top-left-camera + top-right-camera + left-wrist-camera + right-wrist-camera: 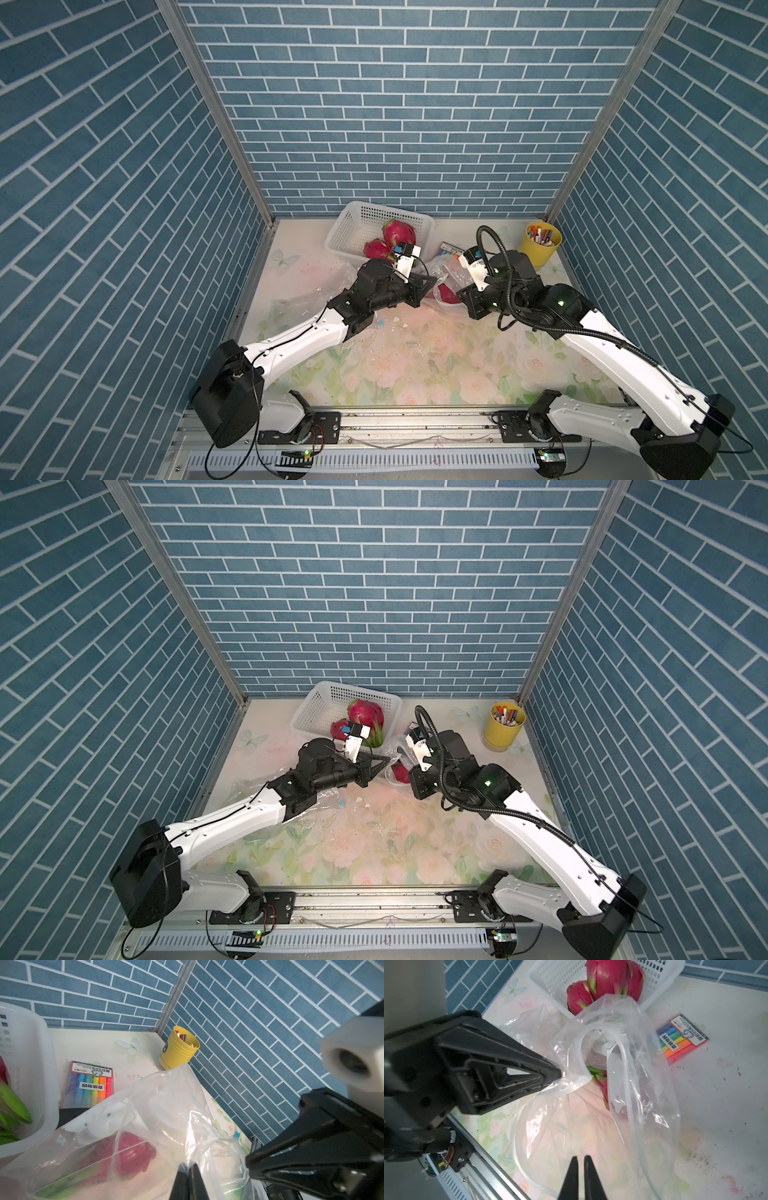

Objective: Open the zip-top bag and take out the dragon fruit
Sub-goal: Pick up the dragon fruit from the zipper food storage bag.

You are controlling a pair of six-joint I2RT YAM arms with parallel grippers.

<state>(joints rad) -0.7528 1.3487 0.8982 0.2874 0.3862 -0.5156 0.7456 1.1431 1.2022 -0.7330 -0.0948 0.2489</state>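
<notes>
Ctr table [415,365]: dragon fruit [601,1081] in bag [643,1064]; basket [353,224] behind-left, cup [540,249] back-right.

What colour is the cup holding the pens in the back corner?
Yellow. The cup shows best in the left wrist view.

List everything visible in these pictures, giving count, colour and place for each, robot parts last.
zip-top bag: one, clear, mid-table
bagged dragon fruit: one, magenta and green, inside the zip-top bag
basket: one, white, back of table
basket dragon fruits: two, magenta, in the basket
cup: one, yellow, back right corner
pens: several, mixed colours, in the cup
highlighter pack: one, multicoloured, between basket and cup
loose plastic: some, clear, left of the bag
table: one, floral
walls: three, blue brick
left gripper: one, black, shut on the zip-top bag's edge
right gripper: one, black, shut at the bag
</notes>
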